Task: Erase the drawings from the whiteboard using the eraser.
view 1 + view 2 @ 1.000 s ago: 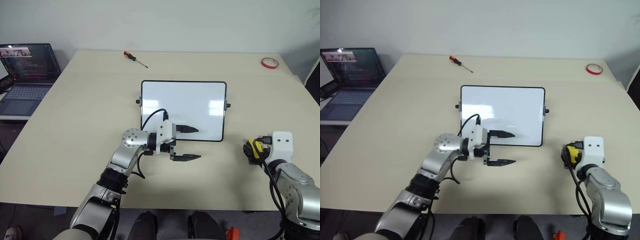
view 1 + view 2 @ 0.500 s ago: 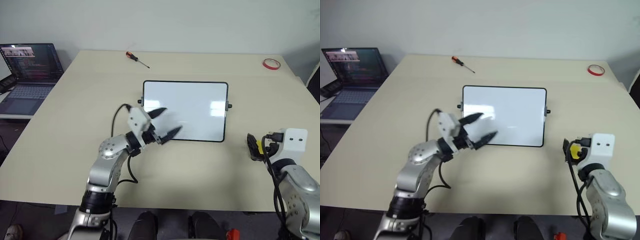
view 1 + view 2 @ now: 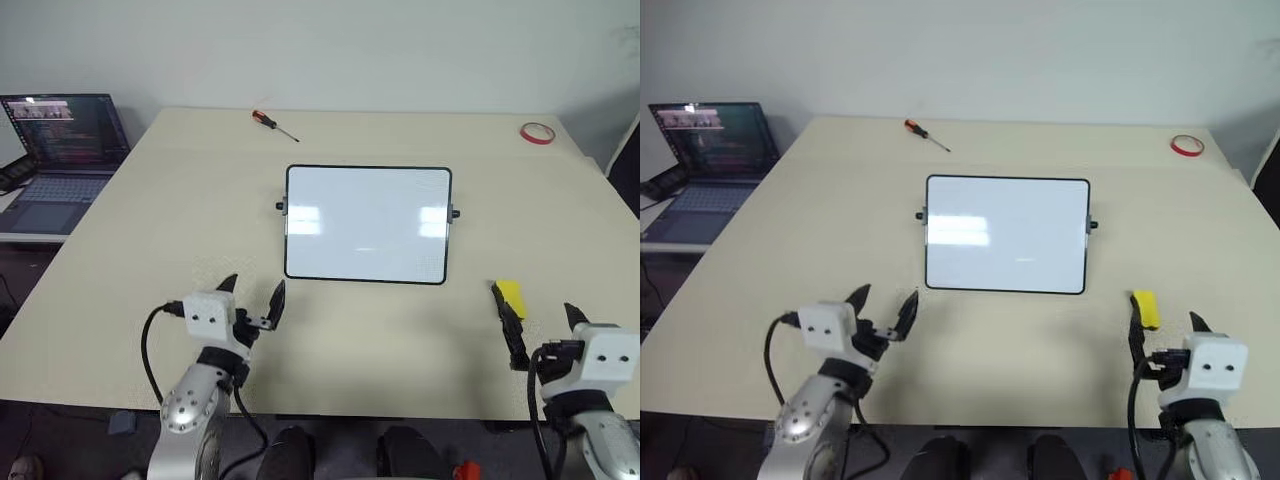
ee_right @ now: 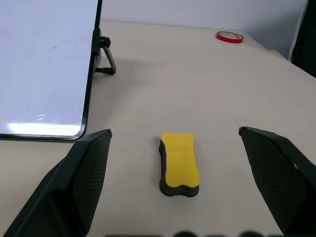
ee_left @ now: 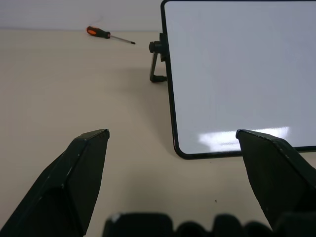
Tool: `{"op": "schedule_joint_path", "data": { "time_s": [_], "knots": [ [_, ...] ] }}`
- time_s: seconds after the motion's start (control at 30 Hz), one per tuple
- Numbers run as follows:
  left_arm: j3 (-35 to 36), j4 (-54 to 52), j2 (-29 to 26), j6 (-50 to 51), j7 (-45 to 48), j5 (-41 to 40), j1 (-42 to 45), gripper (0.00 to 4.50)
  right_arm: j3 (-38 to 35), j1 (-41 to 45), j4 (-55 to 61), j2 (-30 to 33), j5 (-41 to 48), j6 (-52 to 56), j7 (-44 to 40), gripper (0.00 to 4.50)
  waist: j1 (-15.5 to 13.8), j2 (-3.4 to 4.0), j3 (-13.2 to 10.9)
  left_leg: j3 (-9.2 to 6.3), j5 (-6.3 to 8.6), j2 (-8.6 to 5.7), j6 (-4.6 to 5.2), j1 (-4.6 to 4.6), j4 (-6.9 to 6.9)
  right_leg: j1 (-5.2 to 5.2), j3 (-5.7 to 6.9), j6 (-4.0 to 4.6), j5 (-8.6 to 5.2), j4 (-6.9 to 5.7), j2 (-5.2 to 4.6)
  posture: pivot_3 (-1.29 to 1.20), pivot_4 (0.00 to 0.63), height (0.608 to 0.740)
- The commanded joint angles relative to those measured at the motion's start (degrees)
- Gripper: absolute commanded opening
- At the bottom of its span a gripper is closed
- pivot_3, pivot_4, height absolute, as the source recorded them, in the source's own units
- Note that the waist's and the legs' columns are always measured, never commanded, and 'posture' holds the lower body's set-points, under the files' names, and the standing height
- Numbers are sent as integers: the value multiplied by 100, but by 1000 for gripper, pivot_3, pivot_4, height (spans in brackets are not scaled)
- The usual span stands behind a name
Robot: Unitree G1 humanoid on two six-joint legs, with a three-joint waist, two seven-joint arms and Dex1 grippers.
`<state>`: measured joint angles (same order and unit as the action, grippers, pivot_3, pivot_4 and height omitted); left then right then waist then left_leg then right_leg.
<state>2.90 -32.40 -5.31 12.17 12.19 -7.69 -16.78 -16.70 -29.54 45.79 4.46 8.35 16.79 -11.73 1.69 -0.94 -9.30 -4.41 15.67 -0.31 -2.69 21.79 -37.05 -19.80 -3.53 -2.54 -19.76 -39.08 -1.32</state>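
Note:
The whiteboard point(image 3: 367, 224) stands tilted on the middle of the table, its face white with glare and only a few tiny faint marks. The yellow eraser point(image 3: 510, 296) lies flat on the table, off the board's near right corner. My right gripper point(image 3: 532, 300) is open and empty just on the near side of the eraser, pointing level at it; in the right wrist view the eraser point(image 4: 179, 163) lies between and ahead of the spread fingers, untouched. My left gripper point(image 3: 256, 283) is open and empty near the table's front left, facing the board's near left corner point(image 5: 180, 150).
A laptop point(image 3: 55, 150) sits on a side desk at far left. A screwdriver point(image 3: 272, 120) lies at the table's back, and a red tape ring point(image 3: 537, 132) at the back right corner. The table's front edge runs just under both grippers.
My left gripper pulled back from the board's front edge to the front left and turned to point forward. My right gripper drew back from the eraser, which lies free on the table.

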Motion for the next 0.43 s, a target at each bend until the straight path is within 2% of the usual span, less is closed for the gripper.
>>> {"op": "schedule_joint_path", "data": {
  "time_s": [0.03,0.43],
  "knots": [
    [-30,-414,113,-177,-253,76,-99,4500,64,24,-28,8,57,-269,13,4487,0,0,1,1,0,0,0,-3,0,3,0,0,0,0,0,0,150,740],
    [-213,-465,150,-254,-419,70,-388,4500,96,-157,-95,11,27,-344,133,4487,0,-1,1,0,2,1,-1,0,5,1,1,1,-1,10,4,0,150,740]
  ]
}}
